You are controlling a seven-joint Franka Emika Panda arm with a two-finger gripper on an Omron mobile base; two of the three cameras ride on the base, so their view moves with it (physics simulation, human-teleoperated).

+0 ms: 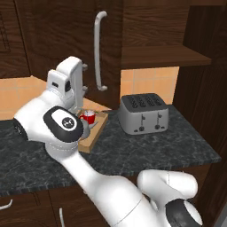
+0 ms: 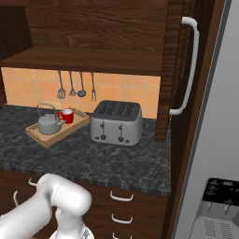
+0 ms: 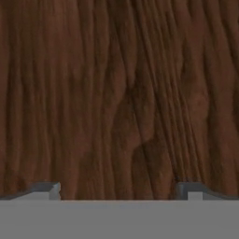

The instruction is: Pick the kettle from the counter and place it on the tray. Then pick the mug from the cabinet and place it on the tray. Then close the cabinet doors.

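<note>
Hand [image 3: 119, 189] spread, close against cabinet door [image 3: 121, 93]; mug [image 2: 66, 115] on tray [image 2: 44, 137].

A glossy white arm [image 1: 88, 177] of rounded segments, black caps at the joints, one round cap marked with small white symbols.

Light-wood tray [image 2: 41, 137], speckled stone counter [image 2: 116, 158]
</note>
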